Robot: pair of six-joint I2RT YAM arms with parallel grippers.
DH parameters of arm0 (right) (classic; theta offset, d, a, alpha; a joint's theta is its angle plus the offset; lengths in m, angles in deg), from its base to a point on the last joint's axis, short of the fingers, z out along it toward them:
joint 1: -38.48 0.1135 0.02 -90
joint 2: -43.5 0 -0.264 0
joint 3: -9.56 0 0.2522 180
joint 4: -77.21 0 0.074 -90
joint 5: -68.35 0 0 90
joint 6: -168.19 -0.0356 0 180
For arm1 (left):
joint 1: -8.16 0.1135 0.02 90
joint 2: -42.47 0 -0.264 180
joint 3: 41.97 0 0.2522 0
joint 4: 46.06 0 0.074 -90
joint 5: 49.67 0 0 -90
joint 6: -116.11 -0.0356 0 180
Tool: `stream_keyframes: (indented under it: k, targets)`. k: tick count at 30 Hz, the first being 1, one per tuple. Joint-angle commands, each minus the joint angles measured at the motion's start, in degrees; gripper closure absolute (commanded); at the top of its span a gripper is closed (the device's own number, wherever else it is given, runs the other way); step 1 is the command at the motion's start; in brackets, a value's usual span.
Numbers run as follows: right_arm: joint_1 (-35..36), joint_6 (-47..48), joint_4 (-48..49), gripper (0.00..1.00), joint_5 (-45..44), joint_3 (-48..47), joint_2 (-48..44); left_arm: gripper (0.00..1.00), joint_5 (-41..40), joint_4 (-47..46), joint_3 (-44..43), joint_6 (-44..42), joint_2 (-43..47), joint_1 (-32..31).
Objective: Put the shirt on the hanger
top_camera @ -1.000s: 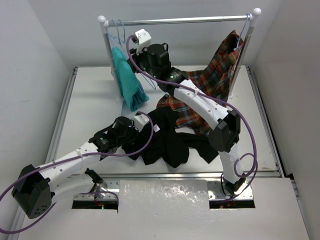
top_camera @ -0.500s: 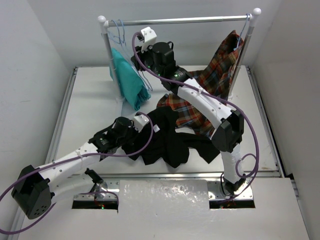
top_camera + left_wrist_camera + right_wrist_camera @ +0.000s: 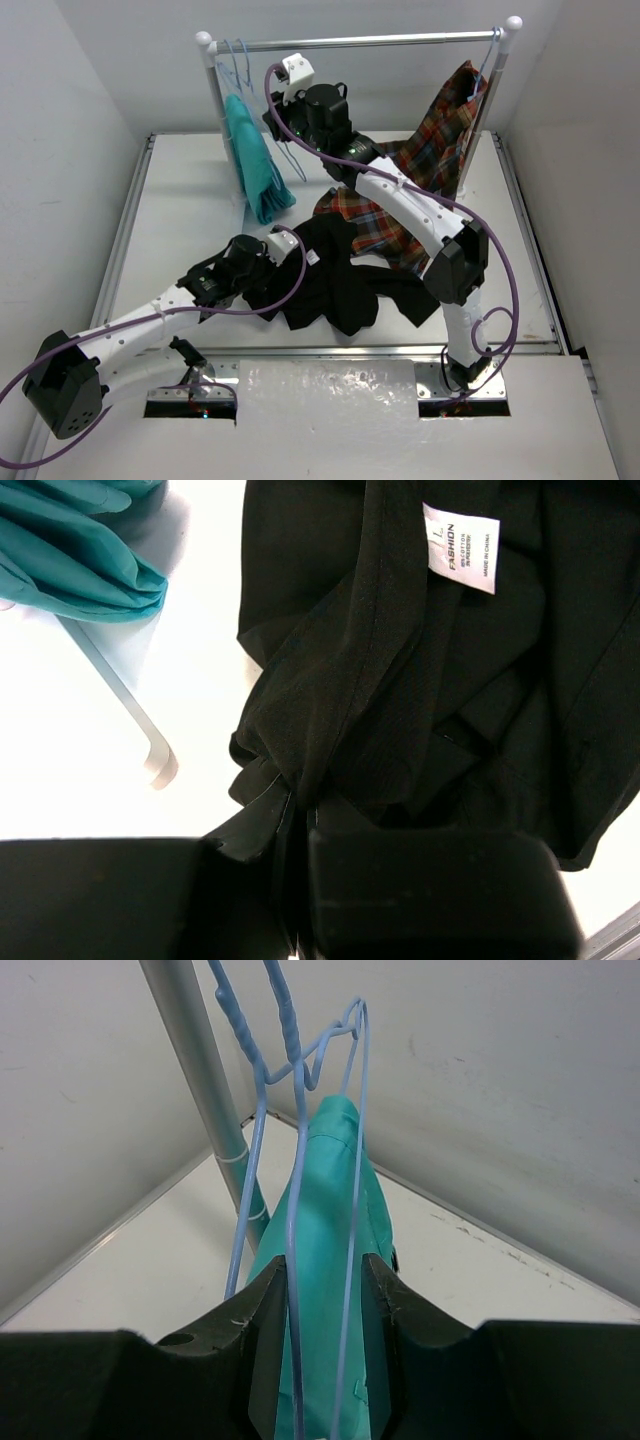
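The plain black floppy fabric shirt (image 3: 340,285) is seen crumpled mid-frame on the white table (image 3: 180,200), with a fold pinched tight by the left gripper (image 3: 295,818). At upper left, the thin pale-blue wire hanger (image 3: 355,1160) (hooked on the silver rail (image 3: 360,41), against a teal garment (image 3: 255,170)) is straddled by the right gripper (image 3: 322,1272), whose fingers are partly spread.

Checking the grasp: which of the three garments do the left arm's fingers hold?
The black shirt, crumpled on the table, its edge pinched between the left fingers; the teal garment and the plaid shirt hang from the rail.
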Motion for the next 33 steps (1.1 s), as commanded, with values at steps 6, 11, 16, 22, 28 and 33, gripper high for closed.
stream_keyframes:
  k: [6,11,16,22,28,33]
  targets:
    - [-0.1,-0.4,1.51,0.72,-3.0,-4.14,3.23,0.98,0.01,-3.02,0.13,0.06,1.09,0.45]
    - [-0.02,0.21,1.94,0.95,-4.93,-3.73,3.52,0.99,-0.43,-2.85,0.04,0.15,1.44,0.45]
    - [-0.1,2.76,3.79,1.0,-5.03,-2.66,0.44,0.99,-0.43,-2.84,-0.05,0.06,1.27,0.45]
    - [-0.1,3.38,6.16,1.0,-4.5,-2.05,-3.07,0.99,-0.17,-2.84,-0.31,0.32,0.92,0.45]
    - [-0.81,2.42,7.66,1.0,-3.35,-0.03,-5.63,0.98,-0.25,-2.76,-0.66,0.59,0.83,0.45]
    - [-2.56,0.57,9.84,1.0,-3.18,7.95,-10.19,0.99,-0.43,-2.84,-0.66,0.59,1.01,0.45]
